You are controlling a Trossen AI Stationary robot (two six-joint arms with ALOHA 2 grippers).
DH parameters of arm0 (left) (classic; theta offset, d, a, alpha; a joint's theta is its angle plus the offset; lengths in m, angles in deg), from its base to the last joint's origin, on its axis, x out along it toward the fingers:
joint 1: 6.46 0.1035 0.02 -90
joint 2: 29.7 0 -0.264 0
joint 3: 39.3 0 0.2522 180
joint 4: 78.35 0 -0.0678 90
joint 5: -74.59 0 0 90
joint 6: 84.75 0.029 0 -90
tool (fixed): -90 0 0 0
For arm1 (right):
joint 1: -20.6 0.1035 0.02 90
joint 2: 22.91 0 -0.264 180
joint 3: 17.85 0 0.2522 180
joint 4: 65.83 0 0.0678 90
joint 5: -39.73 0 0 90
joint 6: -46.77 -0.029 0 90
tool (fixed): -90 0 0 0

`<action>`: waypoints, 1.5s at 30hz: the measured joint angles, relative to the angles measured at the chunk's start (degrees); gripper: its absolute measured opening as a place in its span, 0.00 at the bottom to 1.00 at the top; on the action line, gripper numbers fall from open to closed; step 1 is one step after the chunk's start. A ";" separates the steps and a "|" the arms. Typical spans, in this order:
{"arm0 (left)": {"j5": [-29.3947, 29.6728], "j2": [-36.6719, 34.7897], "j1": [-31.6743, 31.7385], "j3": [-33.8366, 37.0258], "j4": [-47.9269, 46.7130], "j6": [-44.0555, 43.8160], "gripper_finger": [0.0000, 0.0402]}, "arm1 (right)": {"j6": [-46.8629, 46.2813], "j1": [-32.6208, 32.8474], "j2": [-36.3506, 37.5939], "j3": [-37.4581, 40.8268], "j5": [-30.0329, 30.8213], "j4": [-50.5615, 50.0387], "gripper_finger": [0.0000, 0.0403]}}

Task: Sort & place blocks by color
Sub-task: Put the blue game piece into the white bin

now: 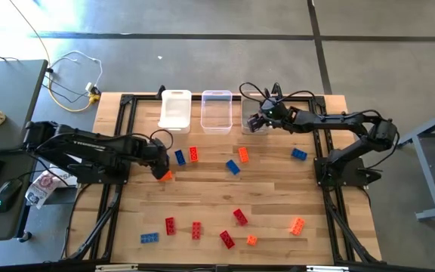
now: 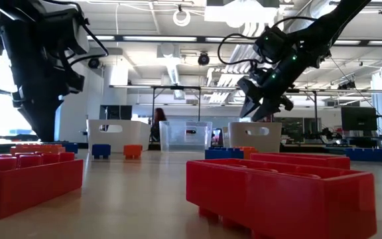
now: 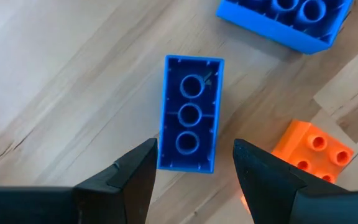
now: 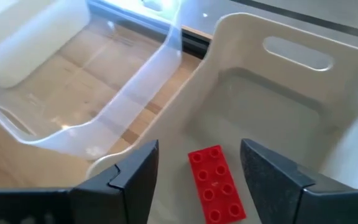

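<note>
From above, three bins stand in a row at the table's (image 1: 278, 204) far edge: a white bin (image 1: 176, 110), a clear bin (image 1: 217, 111), and a third bin (image 1: 257, 121) mostly hidden under the right gripper (image 1: 257, 121). Loose on the wood I count five blue blocks (image 1: 179, 157) (image 1: 232, 167) (image 1: 299, 154) (image 1: 149, 238), four red blocks (image 1: 193, 154) (image 1: 170, 225) (image 1: 196, 230) (image 1: 239, 217) (image 1: 226, 239), and five orange blocks (image 1: 243, 154) (image 1: 165, 175) (image 1: 251, 240) (image 1: 297, 225). The left gripper (image 1: 161, 168) is low over the table beside the blue block at the left, with one orange block just at its tip.

From table height, two big red blocks (image 2: 28, 179) (image 2: 280, 192) fill the foreground. The right gripper (image 2: 260, 109) hangs above the rightmost bin (image 2: 254, 135), fingers apart and pointing down. All three bins show across the back, with a blue block (image 2: 101, 151) and an orange block (image 2: 132, 151) in front of them.

Past the left wrist, the fingers (image 3: 126, 180) stand spread, empty, either side of the end of one blue block (image 3: 190, 112) lying studs-down. A second blue block (image 3: 284, 22) and one orange block (image 3: 312, 149) lie nearby.

Past the right wrist, the fingers (image 4: 135, 177) are released and a single red block (image 4: 215, 183) lies free between them in the rightmost bin (image 4: 291, 118); the clear bin (image 4: 73, 74) sits just beside it.
</note>
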 joint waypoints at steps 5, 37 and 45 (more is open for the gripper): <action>0.16 2.19 0.00 0.00 1.71 1.54 0.49 | 0.07 0.00 0.00 0.00 -0.23 0.08 0.50; 4.30 11.42 -0.04 -0.13 3.62 4.74 0.30 | 4.55 1.91 4.48 0.00 -2.87 0.52 0.33; 4.48 8.33 0.02 0.28 4.14 4.08 0.28 | 4.49 6.22 9.21 0.00 -3.20 0.51 0.33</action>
